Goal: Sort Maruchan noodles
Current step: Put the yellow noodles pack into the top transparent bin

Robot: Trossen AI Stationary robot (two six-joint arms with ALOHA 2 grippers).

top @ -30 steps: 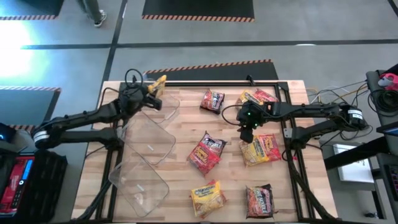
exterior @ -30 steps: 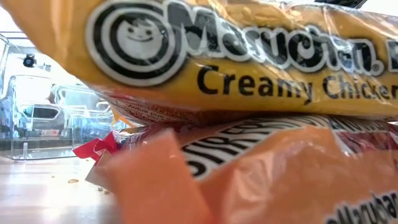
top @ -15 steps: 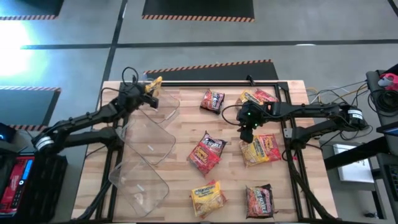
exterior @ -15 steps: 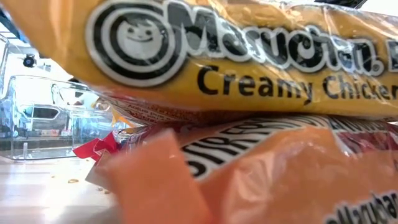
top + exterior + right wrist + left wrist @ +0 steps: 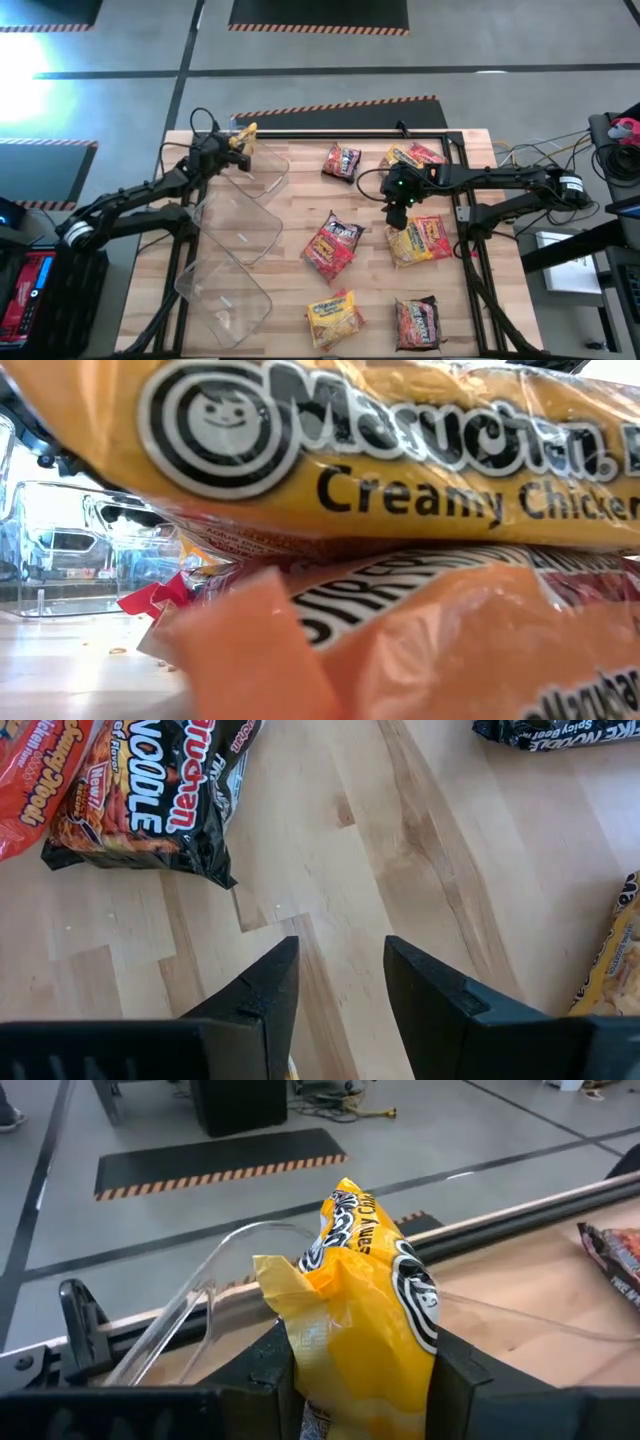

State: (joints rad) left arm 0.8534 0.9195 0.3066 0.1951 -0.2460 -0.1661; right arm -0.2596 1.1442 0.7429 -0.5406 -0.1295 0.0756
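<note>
Gripping a yellow Maruchan packet [image 5: 365,1305], left gripper [image 5: 240,150] hangs over the clear bin [image 5: 268,168] at the worktop's far-left corner. Right gripper [image 5: 340,985], jaws apart and empty, hovers above bare wood near the worktop's right edge.

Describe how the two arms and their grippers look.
Both arms are dark, slim and jointed. The left gripper has two broad, flat black fingers; the right gripper has matching dark wedge-shaped fingers. A small green light glows at the right wrist, and black cables loop at the left wrist.

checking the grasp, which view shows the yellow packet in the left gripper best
The left wrist view: the yellow packet stands large in the centre, pinched in the left gripper. The high view shows it only as a speck. The low and right wrist views don't show it.
</note>
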